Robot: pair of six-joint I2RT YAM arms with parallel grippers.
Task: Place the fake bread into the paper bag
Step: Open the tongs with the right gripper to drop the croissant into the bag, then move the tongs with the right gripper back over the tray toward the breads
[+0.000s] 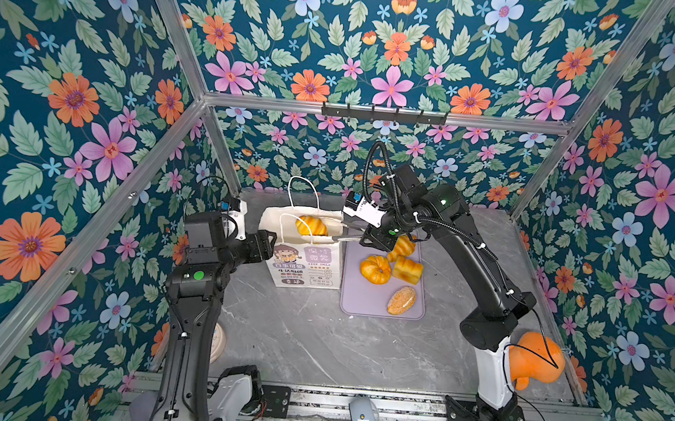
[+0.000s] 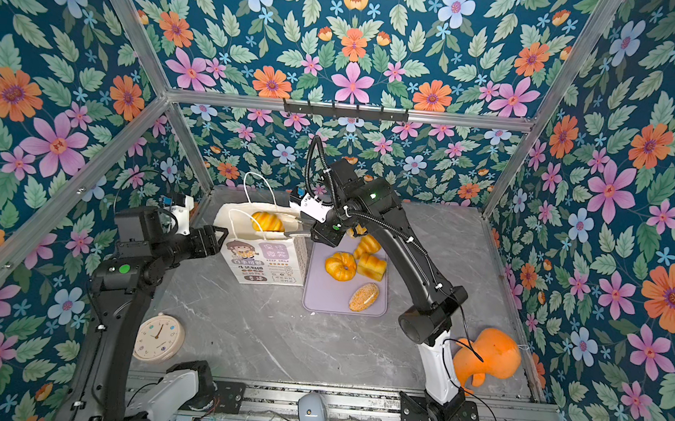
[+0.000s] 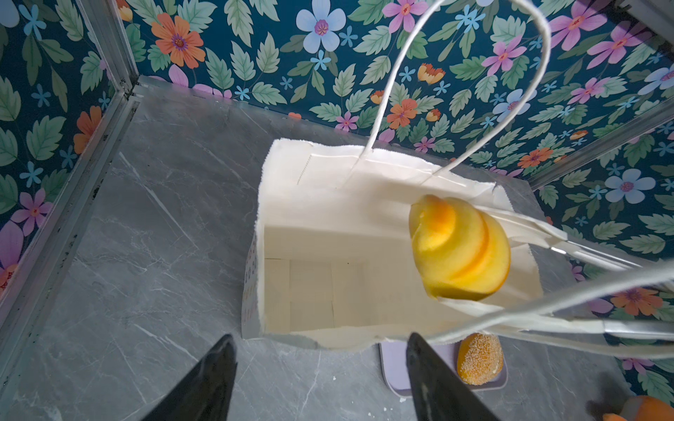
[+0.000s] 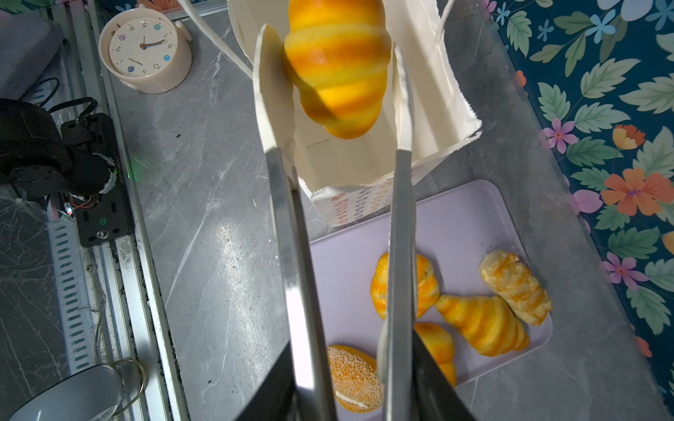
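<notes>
Right wrist — croissant (image 4: 337, 69) between right hand (image 4: 333, 76) tips, over paper bag (image 4: 441, 109)

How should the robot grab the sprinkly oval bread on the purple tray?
Pinch the crumbed oval roll across its narrow middle, coming straight down from above. It lies flat at the near end of the lilac tray, with bare tray on every side, so both long sides look free for the fingers.
</notes>
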